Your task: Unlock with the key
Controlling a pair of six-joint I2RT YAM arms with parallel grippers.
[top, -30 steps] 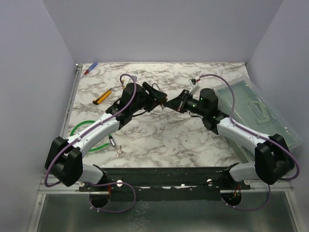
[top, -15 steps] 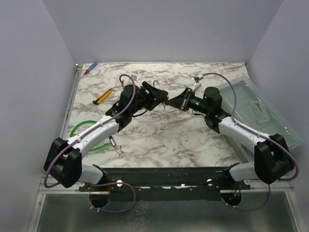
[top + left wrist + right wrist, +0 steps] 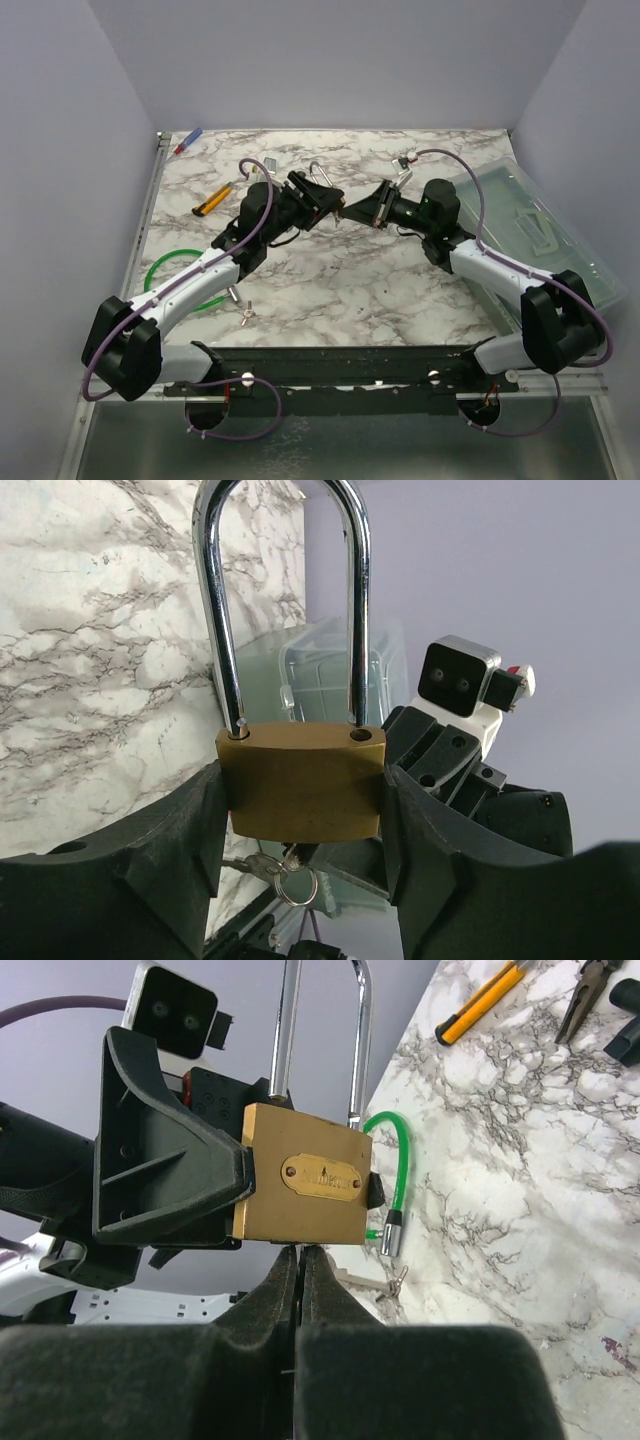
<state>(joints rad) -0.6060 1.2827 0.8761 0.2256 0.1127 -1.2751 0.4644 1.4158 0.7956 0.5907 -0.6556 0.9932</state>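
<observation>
A brass padlock (image 3: 300, 780) with a tall chrome shackle (image 3: 222, 600) hangs in the air above the table's middle. My left gripper (image 3: 300, 810) is shut on it, its fingers (image 3: 170, 840) pressing the body's two sides. From the other side, my right gripper (image 3: 302, 1252) is shut, its tips touching the padlock (image 3: 305, 1185) at the bottom face. The key's head is hidden between those pads. A key ring (image 3: 297, 885) with a spare key dangles under the lock. From above, both grippers meet at the padlock (image 3: 326, 195). I cannot tell whether the shackle has popped.
A green cable lock (image 3: 165, 275) lies at the left near the left arm, with a small bunch of keys (image 3: 243, 312) beside it. A yellow cutter (image 3: 212, 202) and a pen (image 3: 188, 141) lie at the far left. A clear plastic box (image 3: 540, 225) fills the right side.
Both grippers, joined at the padlock, have drifted a little away from the arm bases and tilted, so the shackle now points toward the back wall. Both grips are unchanged.
</observation>
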